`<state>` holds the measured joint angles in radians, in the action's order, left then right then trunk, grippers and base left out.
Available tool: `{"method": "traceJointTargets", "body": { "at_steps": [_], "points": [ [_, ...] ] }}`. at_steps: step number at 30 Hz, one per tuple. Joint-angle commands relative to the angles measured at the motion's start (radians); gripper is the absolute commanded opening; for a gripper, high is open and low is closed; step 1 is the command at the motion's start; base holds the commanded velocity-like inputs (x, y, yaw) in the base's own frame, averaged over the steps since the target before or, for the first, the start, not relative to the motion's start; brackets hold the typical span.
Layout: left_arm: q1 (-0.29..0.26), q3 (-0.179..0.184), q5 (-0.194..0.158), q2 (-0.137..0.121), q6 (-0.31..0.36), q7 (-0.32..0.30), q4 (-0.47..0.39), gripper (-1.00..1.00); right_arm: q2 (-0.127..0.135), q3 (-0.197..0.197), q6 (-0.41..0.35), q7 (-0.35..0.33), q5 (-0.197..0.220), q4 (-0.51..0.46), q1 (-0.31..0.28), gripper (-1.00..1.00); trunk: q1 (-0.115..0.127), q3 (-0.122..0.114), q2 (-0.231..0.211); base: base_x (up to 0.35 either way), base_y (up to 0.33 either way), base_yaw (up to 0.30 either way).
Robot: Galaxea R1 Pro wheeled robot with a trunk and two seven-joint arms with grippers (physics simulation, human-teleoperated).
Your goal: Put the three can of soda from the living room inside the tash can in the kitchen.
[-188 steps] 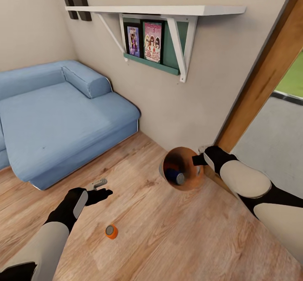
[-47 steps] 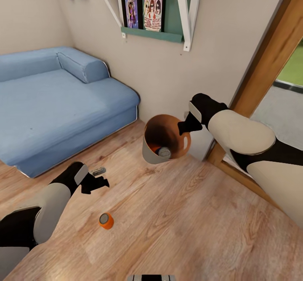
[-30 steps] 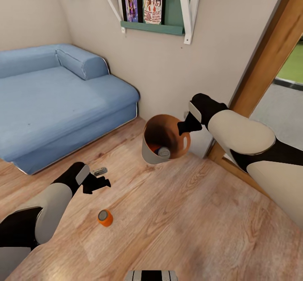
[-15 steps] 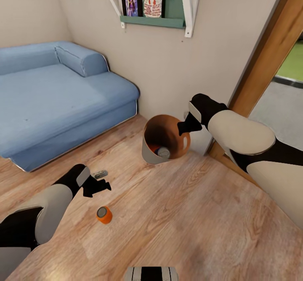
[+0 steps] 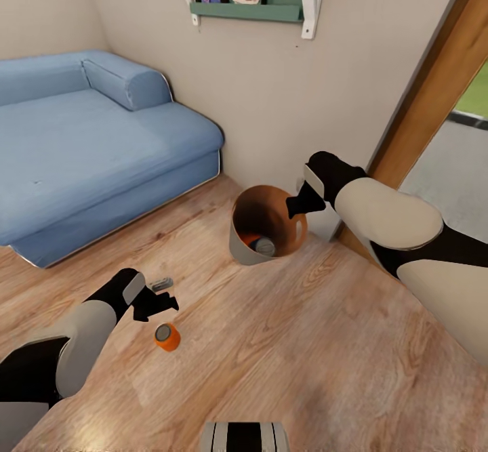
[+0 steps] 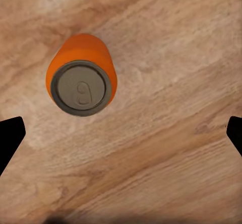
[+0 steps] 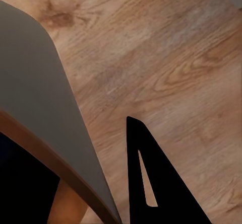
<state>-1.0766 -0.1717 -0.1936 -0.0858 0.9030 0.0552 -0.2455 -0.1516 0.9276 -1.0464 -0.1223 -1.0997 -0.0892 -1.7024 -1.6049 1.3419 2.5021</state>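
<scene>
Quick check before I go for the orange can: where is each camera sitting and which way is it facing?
Head view: high, looking down over both arms at the bin and orange can.
Left wrist view: straight down on the orange can, dark fingertips at the edges.
Right wrist view: down past the bin's rim, one finger showing.
Shared: both.

— Where does the trash can sit?
— On the wood floor, close to the wall, between the sofa at the left and the door frame at the right. A can lies inside it.
— And the right gripper?
— At the bin's rim, on its right side.
— The other cans?
— One can stands on the floor, left of the bin and nearer the robot, just below the left gripper. Another can lies on the floor just behind that gripper, before the sofa.
— Anything overhead?
— A shelf on the wall, above the bin.
</scene>
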Motion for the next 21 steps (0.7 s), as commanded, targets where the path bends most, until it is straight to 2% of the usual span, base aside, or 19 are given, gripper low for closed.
{"method": "traceJointTargets", "body": {
  "at_steps": [1,7,17,21],
  "points": [
    [0.000,0.000,-0.001,0.000,-0.002,0.000,0.000,1.00,0.000,0.022,-0.001,-0.005,0.029,0.000,0.000,-1.00,0.000,0.004,0.000,0.000,0.000,0.000],
    [0.000,0.000,-0.001,0.000,-0.011,-0.001,0.000,1.00,0.001,0.022,-0.001,-0.005,0.029,-0.001,0.001,-1.00,-0.003,0.027,0.002,0.000,0.000,0.000],
    [0.001,0.000,-0.004,0.000,-0.016,-0.004,-0.008,1.00,0.001,0.022,-0.001,-0.005,0.029,-0.001,0.003,-1.00,-0.003,0.027,0.002,0.001,0.004,0.000],
    [0.001,0.000,-0.004,-0.001,-0.016,-0.006,-0.010,1.00,0.002,0.022,-0.001,-0.005,0.029,-0.001,0.003,-1.00,-0.003,0.027,0.002,0.046,0.167,0.000]
  ]
}}
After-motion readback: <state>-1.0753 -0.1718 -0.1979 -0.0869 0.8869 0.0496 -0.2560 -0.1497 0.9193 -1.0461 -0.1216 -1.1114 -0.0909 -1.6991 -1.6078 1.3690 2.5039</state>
